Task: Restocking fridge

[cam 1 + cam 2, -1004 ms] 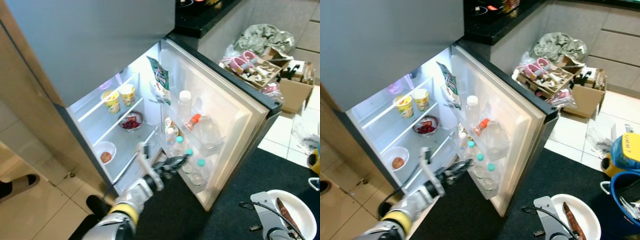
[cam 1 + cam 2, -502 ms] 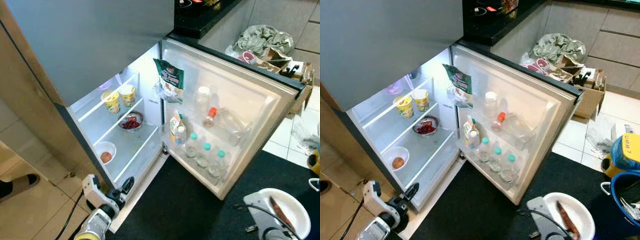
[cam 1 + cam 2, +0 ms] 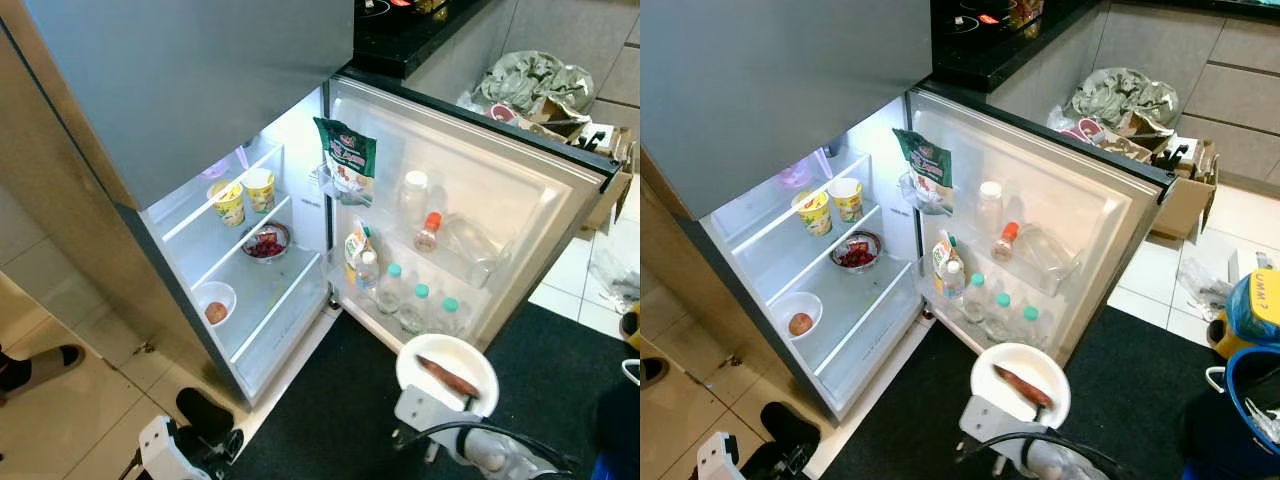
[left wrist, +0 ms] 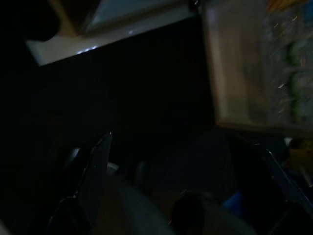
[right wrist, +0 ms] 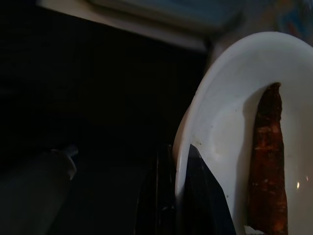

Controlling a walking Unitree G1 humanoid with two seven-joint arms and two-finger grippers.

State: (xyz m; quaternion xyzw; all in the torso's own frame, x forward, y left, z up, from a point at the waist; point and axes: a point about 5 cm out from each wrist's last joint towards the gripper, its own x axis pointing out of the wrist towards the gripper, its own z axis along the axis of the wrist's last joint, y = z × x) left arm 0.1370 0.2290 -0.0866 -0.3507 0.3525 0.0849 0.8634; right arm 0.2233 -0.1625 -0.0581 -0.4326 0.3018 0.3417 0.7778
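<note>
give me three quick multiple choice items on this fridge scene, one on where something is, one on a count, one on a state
1. Where is the small white bowl holding a round fruit?
A. On the fridge's lowest shelf
B. In the door rack
C. On the black counter

2. How many yellow cups stand on the upper shelf?
A. One
B. Two
C. Four

3. What is the right gripper doing?
A. Hanging with nothing in it
B. Pinching the rim of a white plate
C. Pushing the fridge door

Answers:
1. A: the bowl sits on the bottom shelf, to the left of the bowl of red food.
2. B: the yellow cups stand side by side.
3. B: the right gripper clamps the white plate, which carries a reddish-brown piece of food, before the open fridge door.
</note>
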